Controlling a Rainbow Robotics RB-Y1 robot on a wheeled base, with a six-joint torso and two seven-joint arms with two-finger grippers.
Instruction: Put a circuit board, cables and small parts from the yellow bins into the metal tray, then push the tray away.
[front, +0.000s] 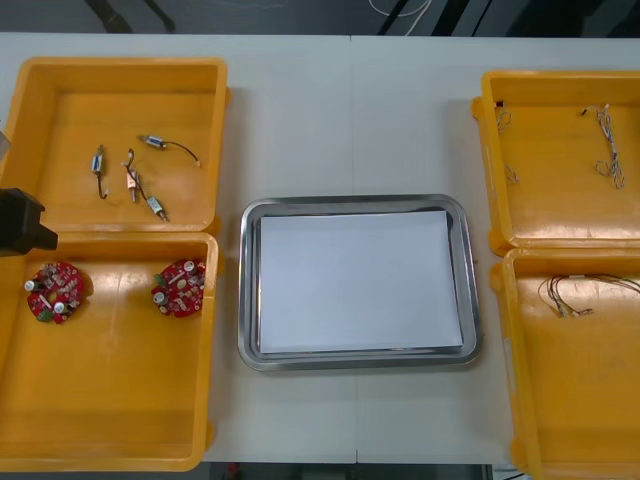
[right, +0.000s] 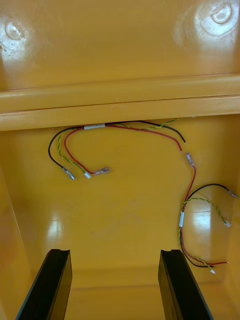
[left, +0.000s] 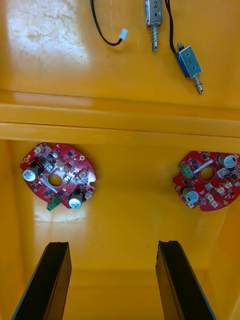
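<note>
The light counter (front: 350, 120) carried everything, with open bare surface beyond the far edge of the tray, between the bins. Four yellow bins stood in pairs: the left far bin (front: 60, 110) and left near bin (front: 110, 400), then the right far bin (front: 550, 110) and right near bin (front: 570, 400). The last was cut off by the right and near edges of the front view.

The metal tray (front: 245, 290) sat in the middle, only narrow gaps from the bins on either side, its long axis running left to right and its inside white.

A black part of the left arm (front: 20, 222) was cut off at the left edge. The left claw (left: 114, 245) hung over the left near bin, fingers wide apart and holding nothing. The right claw (right: 116, 252) hung over the right near bin, likewise spread and empty.

Two round red circuit boards (front: 57, 292) (front: 179, 288) lay flat, side by side at the far end of the left near bin.

Red, black and yellow cables (right: 80, 150) curled loosely in the right near bin. A pale twisted cable (front: 607, 150) ran near to far in the right far bin; its colours were hard to make out.

Small metal parts (front: 155, 205) with black leads lay in the left far bin, mostly pointing near to far.
</note>
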